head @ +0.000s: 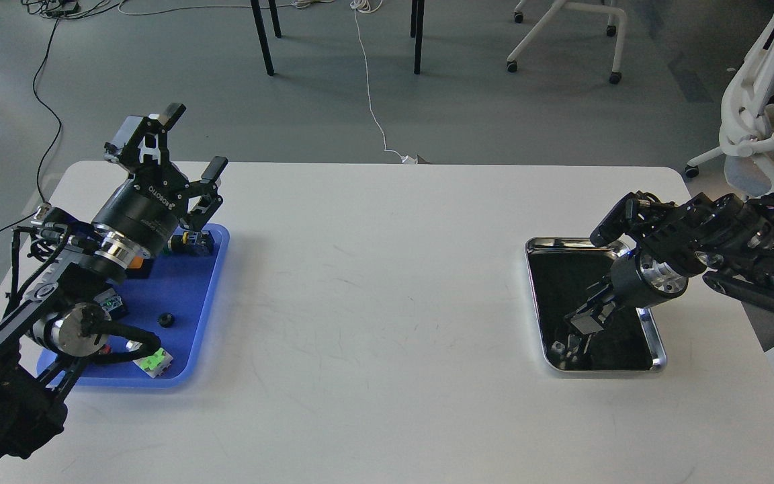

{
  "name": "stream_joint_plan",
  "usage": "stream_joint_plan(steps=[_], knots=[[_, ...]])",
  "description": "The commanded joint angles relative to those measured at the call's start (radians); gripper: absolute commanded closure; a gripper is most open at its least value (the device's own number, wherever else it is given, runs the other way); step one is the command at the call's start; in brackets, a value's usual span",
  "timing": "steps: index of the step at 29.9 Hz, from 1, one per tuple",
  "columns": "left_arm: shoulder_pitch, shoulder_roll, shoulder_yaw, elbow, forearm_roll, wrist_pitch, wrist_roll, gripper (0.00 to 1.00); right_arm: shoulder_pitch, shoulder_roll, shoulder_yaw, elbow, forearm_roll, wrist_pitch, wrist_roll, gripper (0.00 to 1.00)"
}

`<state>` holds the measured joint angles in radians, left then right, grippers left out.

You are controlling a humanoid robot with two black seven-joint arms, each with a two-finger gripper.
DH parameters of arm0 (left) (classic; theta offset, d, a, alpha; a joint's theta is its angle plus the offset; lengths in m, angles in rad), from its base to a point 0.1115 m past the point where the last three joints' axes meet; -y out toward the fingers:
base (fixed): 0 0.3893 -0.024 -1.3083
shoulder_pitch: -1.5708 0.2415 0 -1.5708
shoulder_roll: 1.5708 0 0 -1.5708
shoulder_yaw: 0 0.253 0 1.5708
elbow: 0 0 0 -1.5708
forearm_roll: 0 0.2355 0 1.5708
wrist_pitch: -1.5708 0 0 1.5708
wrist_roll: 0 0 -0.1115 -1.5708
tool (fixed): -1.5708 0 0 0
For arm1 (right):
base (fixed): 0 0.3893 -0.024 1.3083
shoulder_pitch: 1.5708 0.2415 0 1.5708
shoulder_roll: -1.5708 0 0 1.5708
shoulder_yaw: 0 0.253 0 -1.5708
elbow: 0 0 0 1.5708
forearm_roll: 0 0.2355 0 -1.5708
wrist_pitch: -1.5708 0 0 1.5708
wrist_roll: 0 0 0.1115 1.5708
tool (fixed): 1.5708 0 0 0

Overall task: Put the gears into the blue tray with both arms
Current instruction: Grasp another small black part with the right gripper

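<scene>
The blue tray [189, 286] lies at the table's left edge. One tiny black gear [166, 320] rests on its floor near the right rim. My left gripper [193, 141] is raised above the tray's far end, tilted up and away, open with nothing between its fingers. My right gripper [574, 336] reaches down into the steel tray [657, 349] on the right. Its dark fingers blend with the mirror-like floor, so their state and anything between them is unclear.
The blue tray also holds a black push-button with green parts [193, 242], a white and green block [153, 361] and an orange part [137, 266], partly behind my left arm. White office chairs [756, 128] stand beyond the table's right side.
</scene>
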<state>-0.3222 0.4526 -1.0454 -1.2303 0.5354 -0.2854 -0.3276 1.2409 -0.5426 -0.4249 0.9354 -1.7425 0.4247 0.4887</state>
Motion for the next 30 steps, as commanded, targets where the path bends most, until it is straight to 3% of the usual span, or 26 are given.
stream_joint_plan(steps=[1,10,17,24,30], knots=[[0.000,0.001,0.001,0.000,0.000,0.000,0.001,0.02,-0.005,0.001,0.000,-0.015,0.000,0.000,0.000,0.31],[0.000,0.001,0.001,0.000,0.000,0.000,0.001,0.02,-0.011,0.001,-0.002,-0.017,0.000,0.002,0.000,0.37],[0.000,0.001,0.001,-0.001,0.000,-0.001,0.001,0.02,-0.011,0.000,-0.002,-0.017,0.000,0.003,0.000,0.51],[0.000,0.001,0.001,-0.001,0.000,-0.001,0.001,0.02,-0.011,-0.002,-0.005,-0.017,0.000,0.003,0.000,0.56],[0.000,0.001,0.001,0.000,0.000,-0.001,0.001,0.02,-0.011,-0.005,-0.005,-0.015,0.000,0.005,0.000,0.69]])
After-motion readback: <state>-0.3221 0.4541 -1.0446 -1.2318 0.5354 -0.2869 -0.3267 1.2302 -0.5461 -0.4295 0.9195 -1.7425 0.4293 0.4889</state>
